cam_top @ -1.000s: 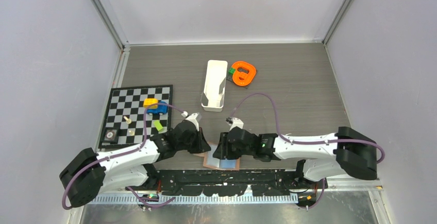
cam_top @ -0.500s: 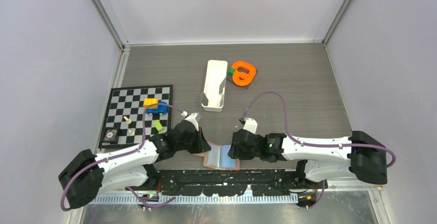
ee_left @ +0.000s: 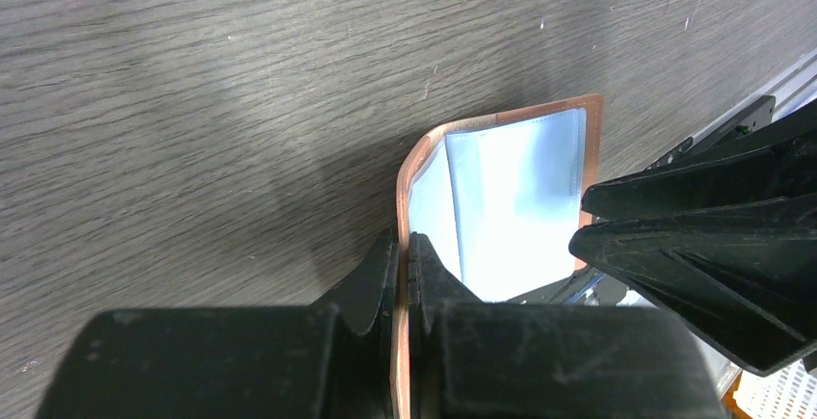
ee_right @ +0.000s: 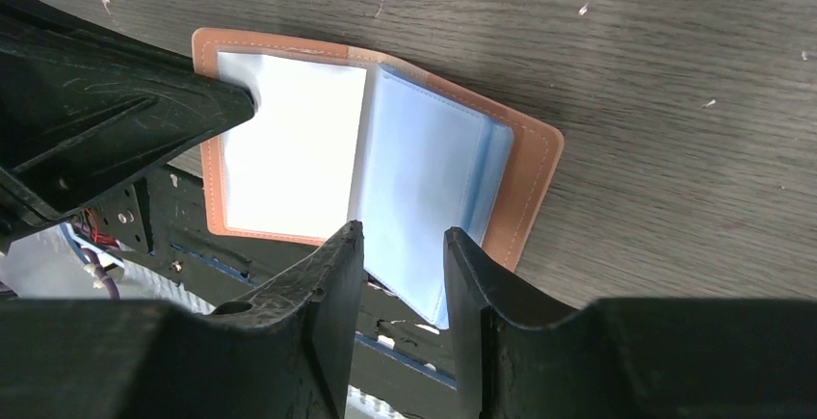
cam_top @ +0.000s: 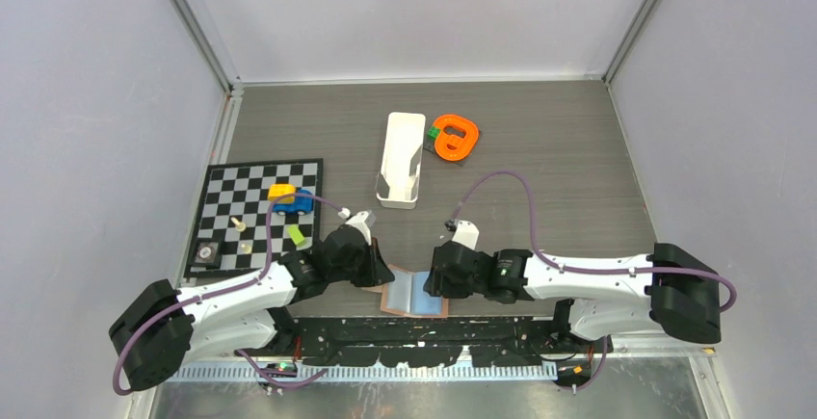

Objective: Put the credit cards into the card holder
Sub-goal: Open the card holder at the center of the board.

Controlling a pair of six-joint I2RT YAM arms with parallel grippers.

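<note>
The tan card holder [cam_top: 416, 295] lies open at the table's near edge, pale blue-grey lining up. My left gripper [cam_top: 382, 275] is shut on its left flap; in the left wrist view the fingertips [ee_left: 405, 242] pinch the tan edge of the holder [ee_left: 511, 197]. My right gripper [cam_top: 434, 281] is open just right of the holder. In the right wrist view its jaws [ee_right: 403, 237] stand apart over the blue plastic sleeves [ee_right: 429, 178] of the holder [ee_right: 530, 173], gripping nothing. No credit card shows clearly.
A long white tray [cam_top: 402, 159] stands behind, with an orange part [cam_top: 456, 137] to its right. A chessboard [cam_top: 255, 212] with small blue, yellow and green objects lies at the left. The table's front edge and metal rail [cam_top: 424, 327] are just under the holder.
My right gripper has drawn back to the right, off the card holder, uncovering its open lining. My left gripper has stayed on the left flap.
</note>
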